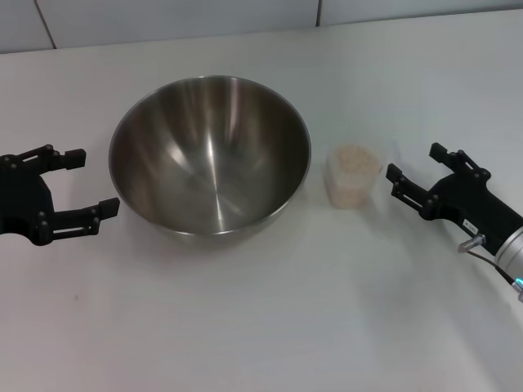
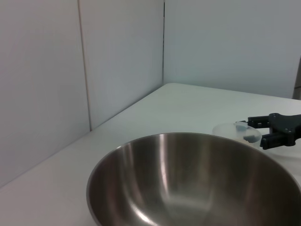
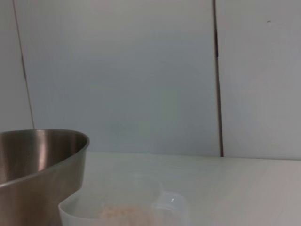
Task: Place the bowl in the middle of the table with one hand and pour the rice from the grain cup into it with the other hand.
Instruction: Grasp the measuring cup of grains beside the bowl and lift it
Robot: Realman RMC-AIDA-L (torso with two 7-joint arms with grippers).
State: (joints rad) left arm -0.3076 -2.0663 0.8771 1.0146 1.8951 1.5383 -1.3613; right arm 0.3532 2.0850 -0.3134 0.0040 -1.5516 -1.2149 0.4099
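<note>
The large steel bowl (image 1: 210, 155) stands empty on the white table (image 1: 270, 310), left of centre. The clear grain cup (image 1: 353, 175) stands upright just right of it, filled with rice (image 1: 354, 158). My left gripper (image 1: 86, 186) is open, level with the bowl's left side and a little apart from it. My right gripper (image 1: 413, 170) is open, a short gap right of the cup, holding nothing. The left wrist view shows the bowl (image 2: 197, 183) close up, the cup (image 2: 235, 132) behind it and the right gripper (image 2: 263, 131). The right wrist view shows the bowl's wall (image 3: 37, 174) and the cup (image 3: 122, 209).
White wall panels (image 1: 245, 16) run along the table's far edge. Bare table stretches in front of the bowl and cup.
</note>
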